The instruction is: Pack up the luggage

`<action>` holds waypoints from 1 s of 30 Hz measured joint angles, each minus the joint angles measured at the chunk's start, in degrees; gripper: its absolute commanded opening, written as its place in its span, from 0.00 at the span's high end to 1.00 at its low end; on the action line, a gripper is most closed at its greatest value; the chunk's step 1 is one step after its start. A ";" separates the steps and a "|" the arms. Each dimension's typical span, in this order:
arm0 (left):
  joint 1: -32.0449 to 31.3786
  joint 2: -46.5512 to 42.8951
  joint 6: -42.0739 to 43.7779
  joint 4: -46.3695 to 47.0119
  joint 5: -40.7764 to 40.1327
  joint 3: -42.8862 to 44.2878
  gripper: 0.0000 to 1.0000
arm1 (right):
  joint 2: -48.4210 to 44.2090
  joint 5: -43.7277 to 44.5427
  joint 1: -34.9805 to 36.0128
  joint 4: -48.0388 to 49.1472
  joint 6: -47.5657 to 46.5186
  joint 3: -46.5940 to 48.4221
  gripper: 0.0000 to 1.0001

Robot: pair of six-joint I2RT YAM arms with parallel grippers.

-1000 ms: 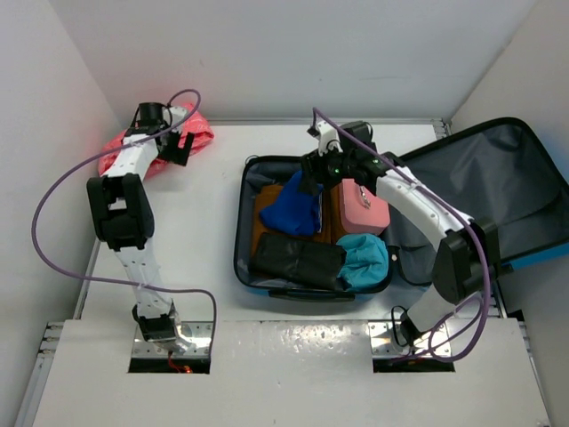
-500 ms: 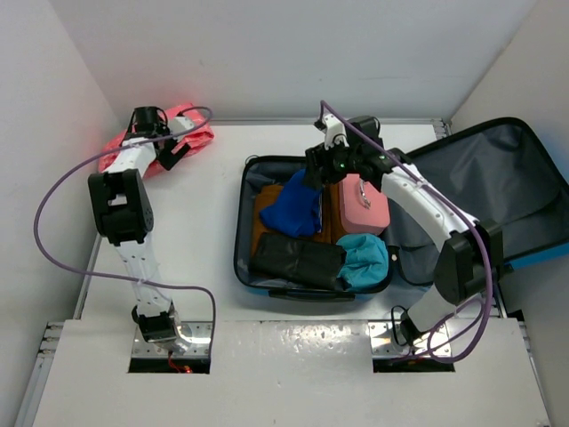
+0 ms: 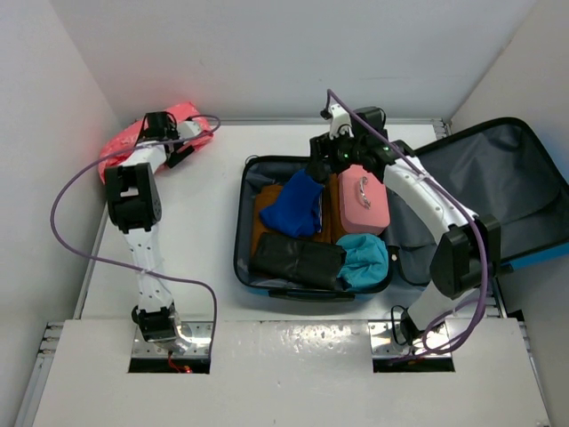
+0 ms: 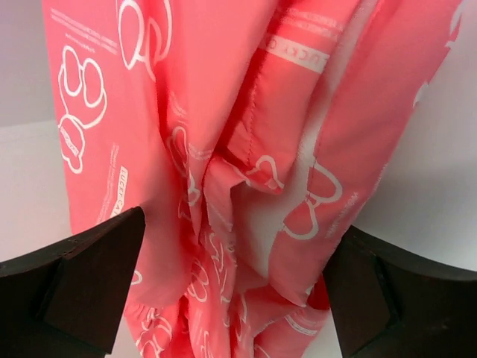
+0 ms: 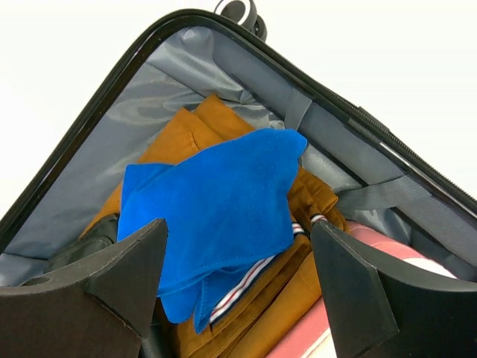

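The blue luggage lies open on the table, its grey-lined base [image 3: 242, 233] in the middle and its lid [image 3: 507, 178] to the right. The base holds a blue cloth [image 3: 293, 206], an orange-brown garment [image 3: 263, 224], a black bundle [image 3: 298, 260], a teal item [image 3: 364, 258] and a small pink case [image 3: 364, 197]. My right gripper [image 3: 318, 169] is open and empty, just above the blue cloth [image 5: 216, 201] at the far end of the base. My left gripper [image 3: 180, 140] is open at a pink printed cloth [image 3: 133, 138] in the far left corner. That cloth [image 4: 223, 149] lies between its spread fingers.
White walls close in on the left, back and right. The pink cloth lies against the left wall. A luggage wheel [image 5: 238, 11] shows at the far rim, and a grey strap [image 5: 380, 195] lies inside the base.
My left gripper has moved back and left onto the pink cloth. My right gripper has drawn back a little toward the far rim, with the blue cloth left lying in the base.
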 measured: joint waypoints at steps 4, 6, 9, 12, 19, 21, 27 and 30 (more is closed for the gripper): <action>0.00 3.39 1.03 0.09 -1.86 4.22 0.00 | 0.61 0.04 -0.11 -0.42 0.00 0.85 0.24; -0.33 4.87 1.90 0.50 -2.95 5.84 0.00 | 0.79 0.04 -0.24 -0.87 0.00 1.18 0.26; -0.46 5.64 2.27 0.00 -3.17 6.82 0.18 | 1.05 0.02 -0.76 -1.29 -0.17 1.70 0.35; -0.68 6.60 1.03 -1.46 -2.67 8.20 0.47 | 1.31 0.00 -1.14 -1.40 -0.26 2.05 0.41; -1.90 7.63 -0.57 -3.08 -2.54 9.03 1.00 | 1.38 -0.04 -1.51 -2.67 -0.42 2.14 0.47; -2.34 7.19 -1.77 -3.19 -2.34 8.44 1.00 | 1.38 -0.07 -1.51 -2.84 -0.46 2.14 0.47; -4.81 -1.57 -10.95 -7.87 3.85 2.73 1.00 | 0.83 0.22 -1.51 -3.91 -0.42 2.14 0.44; -7.19 -8.70 -18.51 -12.13 7.76 1.44 1.00 | -0.70 0.83 -1.51 -5.42 -0.39 2.23 0.44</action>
